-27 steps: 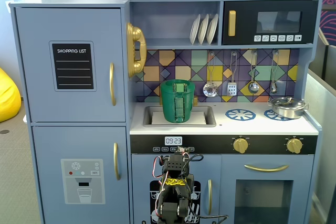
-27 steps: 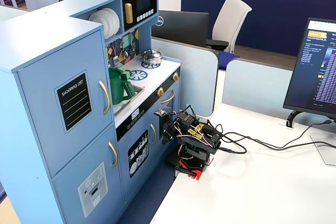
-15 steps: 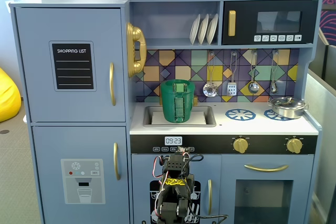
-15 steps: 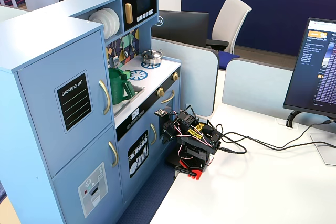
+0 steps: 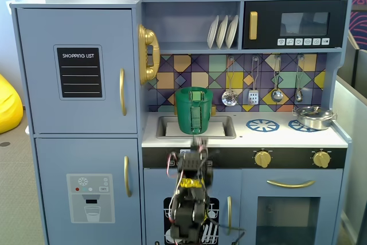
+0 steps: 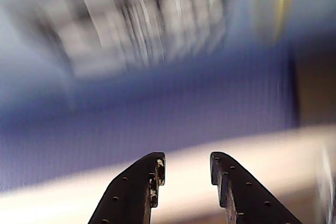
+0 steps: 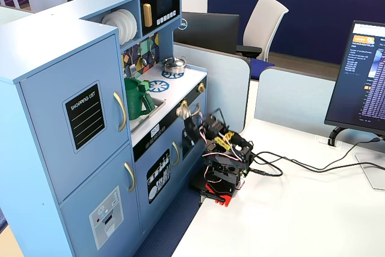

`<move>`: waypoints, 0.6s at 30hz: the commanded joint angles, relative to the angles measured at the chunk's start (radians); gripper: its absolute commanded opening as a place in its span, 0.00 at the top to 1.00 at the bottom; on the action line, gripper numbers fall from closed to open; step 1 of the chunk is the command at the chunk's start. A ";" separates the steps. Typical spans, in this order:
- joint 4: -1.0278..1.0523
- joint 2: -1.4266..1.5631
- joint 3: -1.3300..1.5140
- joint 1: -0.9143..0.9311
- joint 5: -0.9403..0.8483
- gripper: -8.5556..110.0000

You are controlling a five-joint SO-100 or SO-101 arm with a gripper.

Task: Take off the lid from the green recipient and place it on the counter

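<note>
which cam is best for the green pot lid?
The front-on fixed view: the lid sits edge-on atop the green pot, unobstructed. The side fixed view shows it small and oblique. The wrist view is blurred; no lid visible.

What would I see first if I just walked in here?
Probably the big blue toy kitchen filling a fixed view, with a green pot standing in its sink. In front of the cupboards a small black robot arm is blurred with motion, its gripper open and empty in the wrist view.
</note>
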 commanded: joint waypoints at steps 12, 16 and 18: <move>-0.773 -0.207 -0.425 -0.028 -0.029 0.46; -0.811 -0.229 -0.431 -0.020 -0.041 0.42; -0.828 -0.241 -0.431 -0.012 -0.044 0.42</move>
